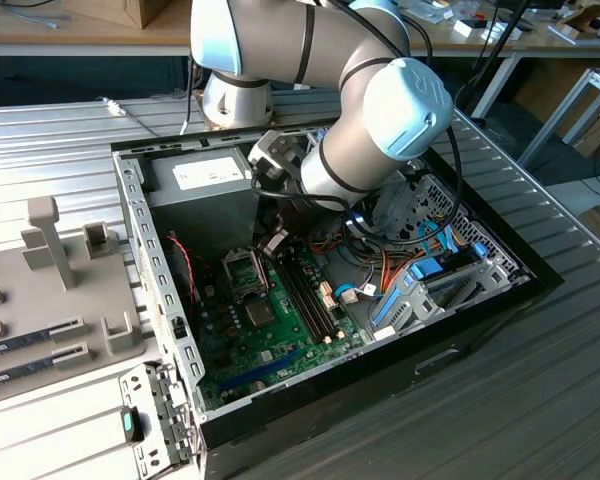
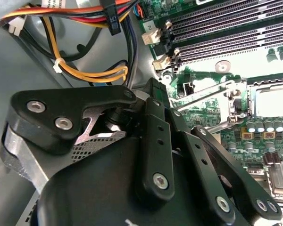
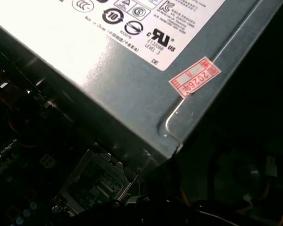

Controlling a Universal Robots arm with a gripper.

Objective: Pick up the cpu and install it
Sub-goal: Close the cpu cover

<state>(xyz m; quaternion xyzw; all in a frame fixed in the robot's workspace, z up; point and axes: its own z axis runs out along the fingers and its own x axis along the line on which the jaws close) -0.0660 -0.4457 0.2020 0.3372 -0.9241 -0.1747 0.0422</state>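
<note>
My gripper (image 1: 274, 243) reaches down into the open computer case (image 1: 145, 262), just beside the square metal socket frame (image 1: 242, 270) on the green motherboard (image 1: 270, 335). Its black body and linkages (image 2: 151, 155) fill the near part of the second wrist view. Past them stands the socket frame (image 2: 236, 101) with its thin lever (image 2: 205, 92) raised. A pale square surface (image 2: 273, 101) lies inside that frame; I cannot tell whether it is the cpu. In the first wrist view the frame (image 3: 96, 183) sits just below the power supply's corner.
The grey power-supply box (image 1: 205, 175) (image 3: 132, 75) stands close beside the gripper. Memory slots (image 1: 305, 290) (image 2: 226, 26) run beside the socket. Orange and red cables (image 2: 87, 70) hang nearby. A drive cage (image 1: 430, 285) sits at the exterior view's right, a grey fixture tray (image 1: 60, 290) at its left.
</note>
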